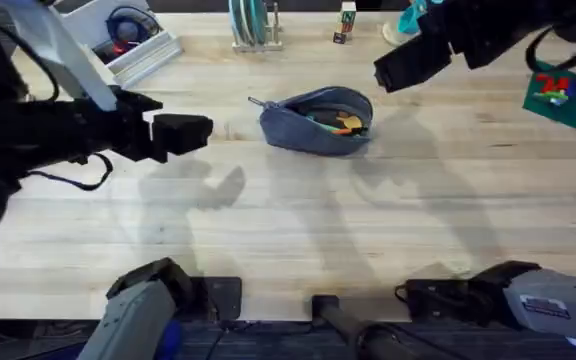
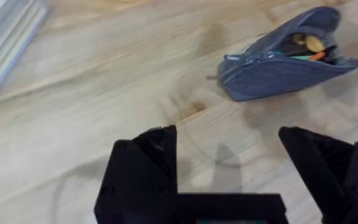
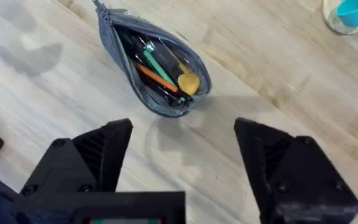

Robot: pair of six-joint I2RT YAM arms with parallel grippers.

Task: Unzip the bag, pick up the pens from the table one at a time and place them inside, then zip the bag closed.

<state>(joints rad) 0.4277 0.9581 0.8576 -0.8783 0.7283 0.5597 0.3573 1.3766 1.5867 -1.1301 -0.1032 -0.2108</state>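
Observation:
The grey-blue bag (image 1: 315,121) lies unzipped on the table (image 1: 288,220), its mouth gaping. Inside the bag (image 3: 154,65) I see an orange pen (image 3: 154,78) and a green pen (image 3: 160,61) lying side by side with a yellow piece. The zipper pull (image 3: 98,6) sticks out at the bag's pointed end. My left gripper (image 2: 229,155) hovers open above the bare wood, well left of the bag (image 2: 284,56). Up at the back right, my right gripper (image 3: 182,149) hangs open over the table beside the bag, holding nothing.
A white tray (image 1: 133,40) with cables sits at the back left. A dish rack (image 1: 253,25), a small box (image 1: 346,22) and a teal cup (image 3: 352,12) stand along the back edge. A green plate with bricks (image 1: 568,92) lies at the far right.

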